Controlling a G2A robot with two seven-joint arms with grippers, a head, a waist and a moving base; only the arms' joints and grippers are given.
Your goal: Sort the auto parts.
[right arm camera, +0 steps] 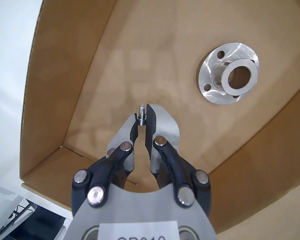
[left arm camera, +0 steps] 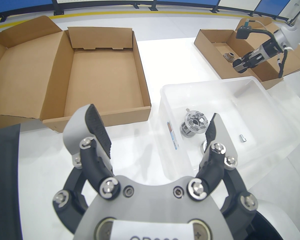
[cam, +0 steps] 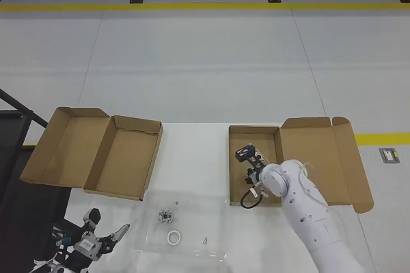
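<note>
Your right gripper [right arm camera: 142,116] pinches the little screw [right arm camera: 141,112]. Its long side points straight out past the tips, toward the floor of the box [right arm camera: 72,81] just ahead. The flange [right arm camera: 227,76] lies off to one side. Your left gripper [left arm camera: 152,113] is wide open.

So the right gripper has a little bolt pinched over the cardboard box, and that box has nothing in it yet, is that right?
Not quite. The right gripper does have a little bolt pinched over the cardboard box, but that box is not empty: a metal flange already lies on its floor, apart from the gripper. The right wrist view shows it.
</note>
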